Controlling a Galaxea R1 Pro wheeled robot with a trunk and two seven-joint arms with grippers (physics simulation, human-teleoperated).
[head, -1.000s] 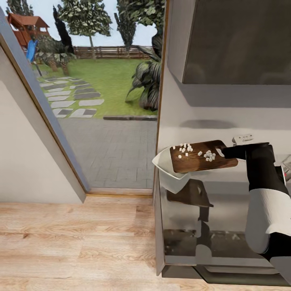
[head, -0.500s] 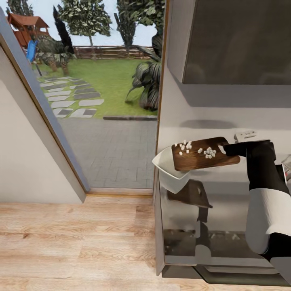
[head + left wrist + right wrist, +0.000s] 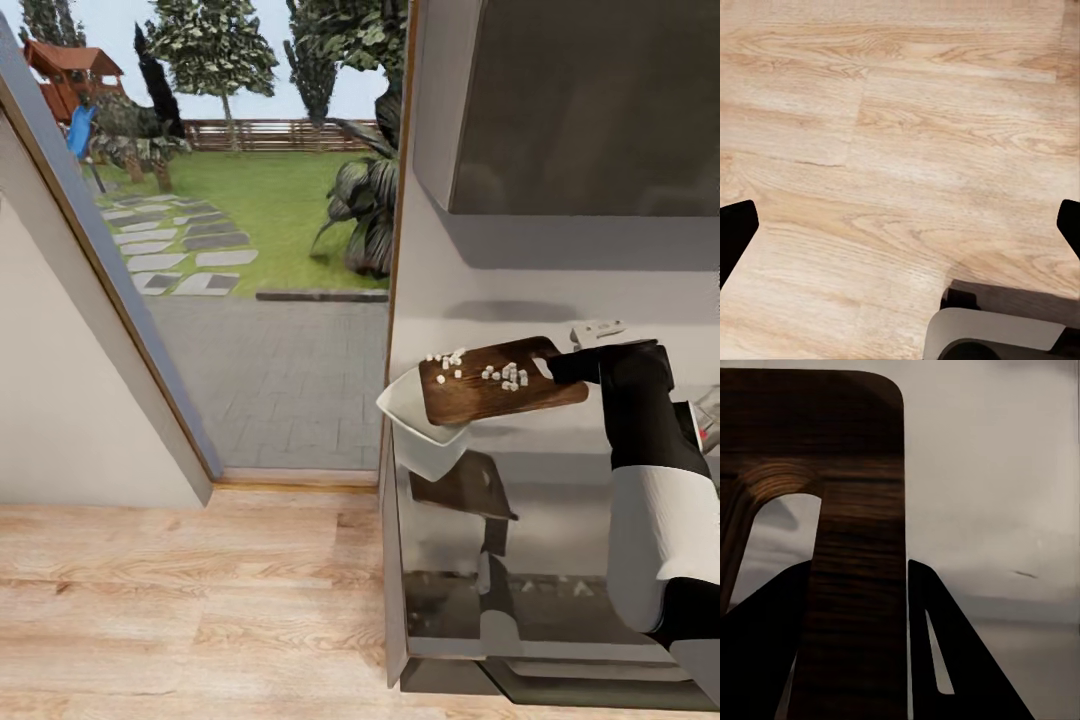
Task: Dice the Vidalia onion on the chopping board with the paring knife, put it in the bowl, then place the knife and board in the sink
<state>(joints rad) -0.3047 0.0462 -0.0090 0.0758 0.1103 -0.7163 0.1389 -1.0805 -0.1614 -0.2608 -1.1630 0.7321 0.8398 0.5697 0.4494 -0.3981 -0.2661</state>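
My right gripper (image 3: 560, 368) is shut on the handle end of the brown chopping board (image 3: 500, 395) and holds it above the countertop (image 3: 540, 470). The board's far end hangs over the white bowl (image 3: 415, 425) at the counter's left end. Diced onion (image 3: 505, 375) lies on the board in two loose clusters of white cubes. In the right wrist view the dark fingers (image 3: 967, 660) clamp the board's handle (image 3: 855, 547) beside its cut-out. My left gripper (image 3: 900, 229) is open over the wooden floor, with nothing between its fingertips (image 3: 735, 232).
A glass door (image 3: 250, 300) left of the counter looks onto a paved yard and garden. A dark wall cabinet (image 3: 590, 100) hangs above the worktop. A white part of my right gripper sits behind my right wrist. Wooden floor (image 3: 200, 600) spreads to the left.
My right gripper has raised the chopping board slightly. The white cubes have slid a little toward the bowl end of the board.
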